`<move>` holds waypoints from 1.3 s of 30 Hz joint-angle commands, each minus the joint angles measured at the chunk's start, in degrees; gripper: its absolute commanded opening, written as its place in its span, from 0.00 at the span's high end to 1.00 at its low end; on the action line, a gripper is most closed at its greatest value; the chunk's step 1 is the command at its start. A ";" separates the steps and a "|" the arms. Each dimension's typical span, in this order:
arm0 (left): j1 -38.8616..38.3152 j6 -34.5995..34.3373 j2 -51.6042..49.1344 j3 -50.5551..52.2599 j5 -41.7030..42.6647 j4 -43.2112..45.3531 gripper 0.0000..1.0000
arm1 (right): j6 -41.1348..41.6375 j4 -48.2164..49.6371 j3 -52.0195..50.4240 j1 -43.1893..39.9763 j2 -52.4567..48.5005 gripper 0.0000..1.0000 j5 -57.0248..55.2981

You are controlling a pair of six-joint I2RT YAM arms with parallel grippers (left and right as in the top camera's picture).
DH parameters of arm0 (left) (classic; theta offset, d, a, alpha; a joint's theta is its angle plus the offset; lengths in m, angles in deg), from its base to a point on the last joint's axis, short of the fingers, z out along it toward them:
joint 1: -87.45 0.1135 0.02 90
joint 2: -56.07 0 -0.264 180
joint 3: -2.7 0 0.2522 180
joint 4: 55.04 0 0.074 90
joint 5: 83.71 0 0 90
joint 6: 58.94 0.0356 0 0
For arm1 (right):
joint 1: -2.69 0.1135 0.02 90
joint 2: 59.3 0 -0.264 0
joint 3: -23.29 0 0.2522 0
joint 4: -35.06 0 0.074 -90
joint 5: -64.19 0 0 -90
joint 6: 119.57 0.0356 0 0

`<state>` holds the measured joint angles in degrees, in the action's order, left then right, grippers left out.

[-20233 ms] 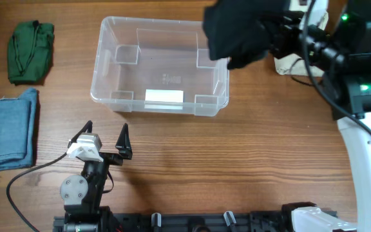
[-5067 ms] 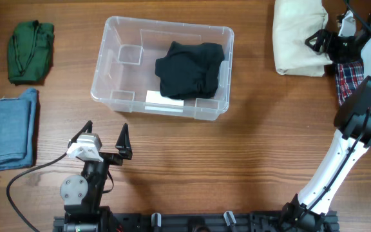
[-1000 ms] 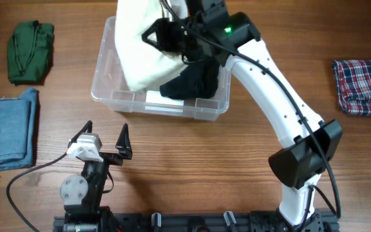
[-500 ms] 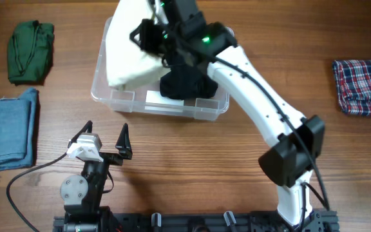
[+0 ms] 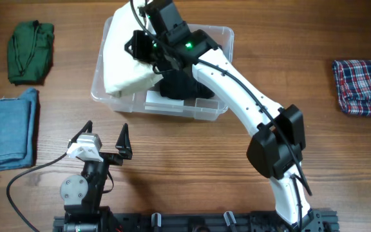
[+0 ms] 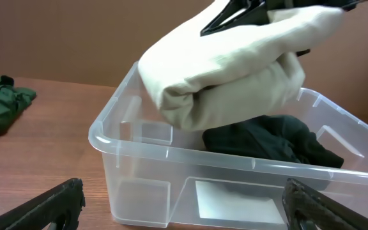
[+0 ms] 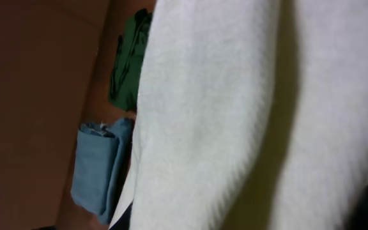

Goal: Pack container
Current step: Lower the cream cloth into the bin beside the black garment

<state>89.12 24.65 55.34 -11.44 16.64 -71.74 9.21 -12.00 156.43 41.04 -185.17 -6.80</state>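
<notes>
1 container (image 5: 172,111) w/ 1 black cloth (image 5: 179,87), R gripper (image 5: 140,46) pinching 1 cream cloth (image 5: 121,58), L gripper (image 5: 105,136) spread

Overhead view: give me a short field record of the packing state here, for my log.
container: holds a black garment in its right half
right hand: shut on cream cloth, folded, held over the container's left half
left hand: open, empty, apart from the container
outside: green bundle, blue denim, plaid cloth
</notes>
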 commanded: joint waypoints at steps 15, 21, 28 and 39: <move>0.33 -0.46 0.42 0.04 -0.11 -0.52 0.00 | 0.44 3.08 0.96 1.90 -3.98 0.89 1.60; 0.33 -0.46 0.42 0.04 -0.13 -0.52 0.00 | 0.39 3.08 0.94 1.95 -4.46 0.74 1.57; 0.33 -0.46 0.42 0.04 -0.11 -0.50 0.00 | 0.02 2.60 0.92 1.95 -5.11 0.64 1.49; 0.33 -0.46 0.42 0.04 -0.13 -0.52 0.00 | -1.42 0.57 0.92 1.95 -5.20 0.36 -2.97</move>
<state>89.12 24.65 55.34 -11.44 16.64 -71.74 8.51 -11.49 156.43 42.53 -189.54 -7.50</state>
